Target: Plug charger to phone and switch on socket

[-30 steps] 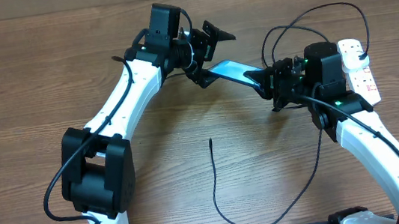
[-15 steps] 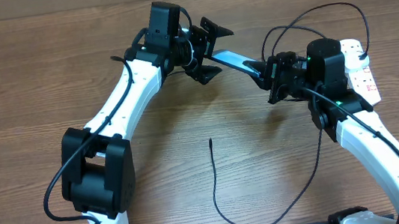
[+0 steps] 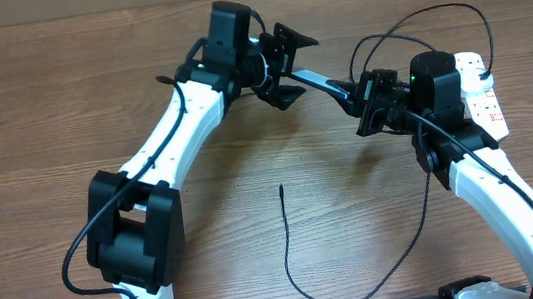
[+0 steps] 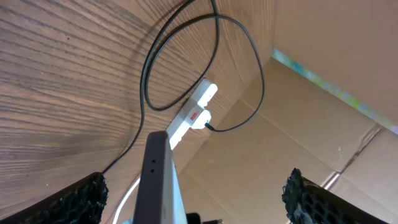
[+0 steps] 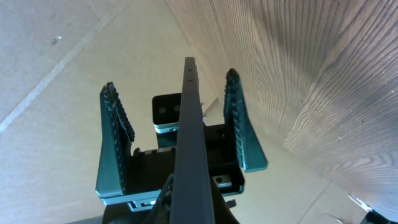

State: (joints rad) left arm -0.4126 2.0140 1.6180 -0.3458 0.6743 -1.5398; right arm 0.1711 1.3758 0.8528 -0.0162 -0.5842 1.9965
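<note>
The right claw seemingly clamps the phone, its far end inside the wide-apart left claw.

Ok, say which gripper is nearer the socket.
Right. The right gripper, shut on the phone, is close to the socket; the left gripper, open, is farther at the phone's other end.

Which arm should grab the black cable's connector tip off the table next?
Right, probably. The left gripper is open to take the phone's other end; the right gripper is clamped on the slim dark-edged phone. The thin black charger cable's tip lies free on the wooden table.
</note>
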